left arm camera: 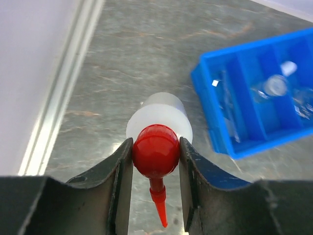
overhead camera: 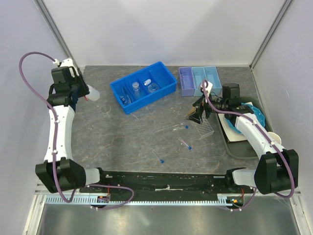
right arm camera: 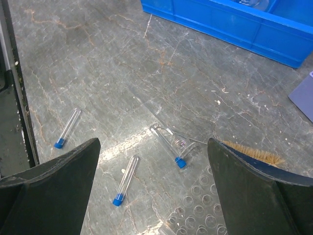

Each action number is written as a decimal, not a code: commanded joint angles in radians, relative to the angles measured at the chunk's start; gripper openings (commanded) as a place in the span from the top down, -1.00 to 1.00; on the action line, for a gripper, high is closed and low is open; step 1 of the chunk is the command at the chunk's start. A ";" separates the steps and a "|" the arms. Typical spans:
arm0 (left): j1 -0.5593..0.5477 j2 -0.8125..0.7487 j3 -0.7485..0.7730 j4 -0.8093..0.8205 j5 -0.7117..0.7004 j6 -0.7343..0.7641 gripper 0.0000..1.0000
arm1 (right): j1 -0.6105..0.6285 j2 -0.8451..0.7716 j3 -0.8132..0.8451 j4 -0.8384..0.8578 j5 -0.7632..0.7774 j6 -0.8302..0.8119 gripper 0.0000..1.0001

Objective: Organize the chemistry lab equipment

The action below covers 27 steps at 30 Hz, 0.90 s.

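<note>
My left gripper [left arm camera: 156,156] is shut on the red cap [left arm camera: 155,149] of the white squeeze bottle [overhead camera: 93,94], held at the far left, left of the blue bin [overhead camera: 143,86]. The bin holds small clear flasks [overhead camera: 136,88]. My right gripper [right arm camera: 152,152] is open and empty above the table. Below it lie three blue-capped test tubes [right arm camera: 68,128], [right arm camera: 125,180], [right arm camera: 168,144] and the clear tube rack [right arm camera: 195,210], which also shows in the top view [overhead camera: 205,126]. A tan bristled stick [right arm camera: 254,152] lies by the right finger. The safety glasses are out of view.
A lavender and light-blue divided tray [overhead camera: 199,81] stands behind the right gripper. A teal plate [overhead camera: 257,116] and a beige cup [overhead camera: 275,138] sit on a dark tray [overhead camera: 239,149] at the right. A small clear beaker [overhead camera: 106,110] stands near the left arm.
</note>
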 commanded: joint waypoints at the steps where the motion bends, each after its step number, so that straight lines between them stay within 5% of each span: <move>1: -0.029 -0.095 -0.057 0.001 0.230 -0.075 0.96 | 0.004 -0.011 0.020 -0.034 -0.114 -0.150 -0.96; 10: -0.144 -0.224 -0.226 0.091 0.850 -0.330 0.96 | 0.173 0.055 0.297 -0.445 -0.079 -0.586 -0.96; 18: -0.480 -0.224 -0.393 0.357 0.848 -0.547 0.96 | 0.411 0.127 0.504 -0.472 0.162 -0.497 -0.96; 27: -0.565 -0.210 -0.448 0.463 0.805 -0.591 0.96 | 0.551 0.203 0.506 -0.493 0.283 -0.312 -0.96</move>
